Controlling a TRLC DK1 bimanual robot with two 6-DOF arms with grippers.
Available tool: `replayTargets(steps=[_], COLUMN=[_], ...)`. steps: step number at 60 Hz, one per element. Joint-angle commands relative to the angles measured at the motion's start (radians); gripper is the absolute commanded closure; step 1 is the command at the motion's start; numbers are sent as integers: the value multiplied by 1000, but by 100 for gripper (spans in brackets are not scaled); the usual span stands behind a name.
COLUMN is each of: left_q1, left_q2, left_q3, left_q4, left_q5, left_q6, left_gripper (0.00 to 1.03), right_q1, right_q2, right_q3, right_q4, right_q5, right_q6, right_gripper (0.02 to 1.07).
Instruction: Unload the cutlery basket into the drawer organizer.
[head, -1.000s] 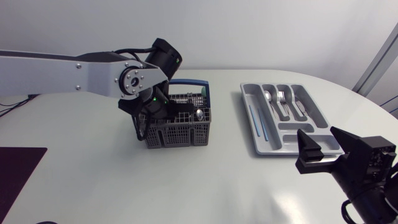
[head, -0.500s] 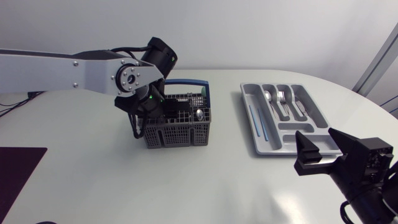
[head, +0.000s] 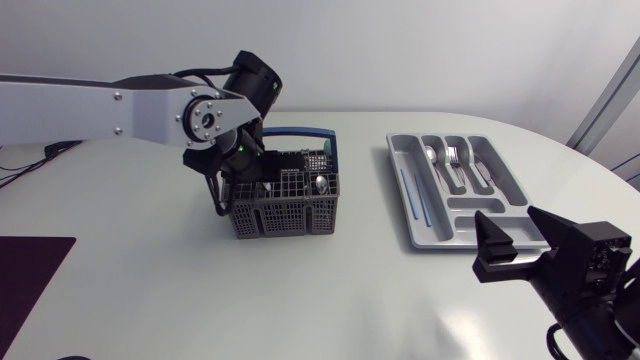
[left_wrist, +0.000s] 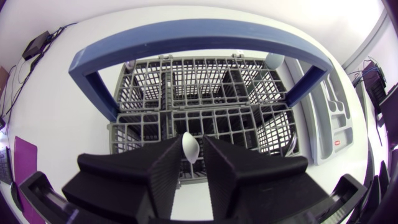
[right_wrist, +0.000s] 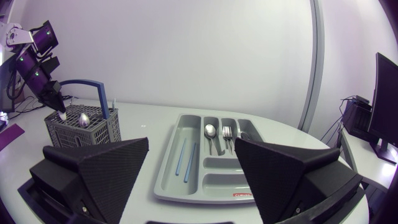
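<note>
Left gripper (left_wrist: 192, 140) above grey mesh cutlery basket with blue handle (head: 285, 203), centre-left of head view; jaws slightly open around white utensil tip (left_wrist: 190, 149). Right gripper (head: 522, 243) lower right, jaws spread wide, near grey plastic drawer organizer tray (head: 478, 212).

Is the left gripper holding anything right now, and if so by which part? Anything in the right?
Left gripper holds nothing; its jaws are slightly open around a pale utensil's rounded top end, over the grey cutlery basket; its kind I cannot tell. Right gripper is open, holding nothing.
</note>
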Motion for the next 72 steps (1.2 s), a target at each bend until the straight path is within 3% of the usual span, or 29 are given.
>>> replayTargets(steps=[1,25,72], left_q1=[8,2,26], left_q2=[26,26,-307], left_q3=[16,13,-87], left_q4=[5,-24,-48], left_q5=[-4,11,51], left_q6=[-25,-25,-18], left_gripper=[97,100,100], right_q1=[9,9,18], right_q2=[-4,-4,-19], right_q3=[-29,-32,-22], right_q4=[11,17,11], right_q5=[2,4,11], right_q6=[-20,-20,-26], right_gripper=[7,7,7])
